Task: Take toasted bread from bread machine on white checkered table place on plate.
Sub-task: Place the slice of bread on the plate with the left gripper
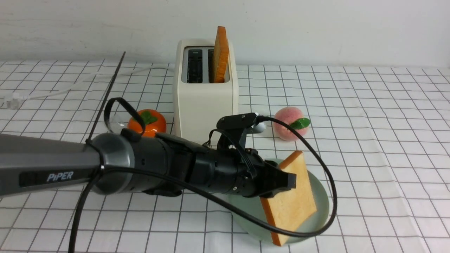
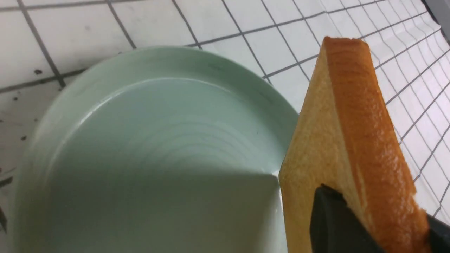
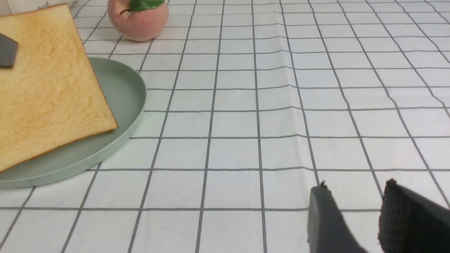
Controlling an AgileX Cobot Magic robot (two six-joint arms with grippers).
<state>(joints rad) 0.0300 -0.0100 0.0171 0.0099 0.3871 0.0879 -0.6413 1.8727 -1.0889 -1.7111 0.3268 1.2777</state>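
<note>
Nearest of all was the left arm (image 1: pixel 105 165), a grey and black tube that reached in from the left across the near part of the white checkered table (image 1: pixel 386 158), with a black cable (image 1: pixel 332 196) looping off it. At its tip the left gripper (image 1: pixel 288 181) was clamped on a toast slice (image 1: pixel 290 207), one dark finger (image 1: pixel 291 180) pressed flat against the golden face and the other behind it. That slice was held on edge and tilted, its orange-brown crust (image 2: pixel 365 133) turned up, over the pale green plate (image 1: pixel 321 196) in the near middle of the table. Whether its lowest corner touched the plate could not be told.

Farther back stood the cream bread machine (image 1: pixel 205 102). A second slice (image 1: pixel 220 54) stood upright in its right slot, more than half of it clear of the top. The left slot (image 1: pixel 194 65) was dark. A white cord (image 1: pixel 52 93) ran from the machine off to the far left.

An orange fruit (image 1: pixel 149 123) with a green leaf sat just left of the machine, partly behind the arm, and a pink peach (image 1: pixel 290 123) sat to its right, beyond the plate.

Seen only by its own wrist camera, the right gripper (image 3: pixel 355 186) hung low over bare cloth, well apart from the plate (image 3: pixel 130 95), its jaws parted with nothing but cloth between them.
</note>
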